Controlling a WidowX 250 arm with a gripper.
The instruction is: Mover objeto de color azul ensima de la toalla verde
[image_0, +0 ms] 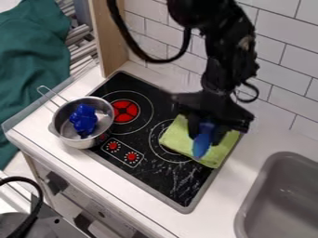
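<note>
A smooth-looking, bright blue, elongated object (201, 146) is at the black two-finger gripper (206, 138), over the light green cloth towel (217, 154). Its lower end is rounded; its upper part is partly hidden by the gripper, so its full shape cannot be told. Nor can it be told whether it touches the towel. How far open the gripper is, and whether it has hold of the blue object, cannot be told either.

The towel lies fairly flat at a slant across the right side of the black cooktop (162, 179), partly covering a ringed burner marking. Near the cooktop's left side is a shiny silver metal pot (74, 141) with a wire-like handle, holding a darker blue, lumpy object (84, 120). A grey sink (279, 204) is at the right.
</note>
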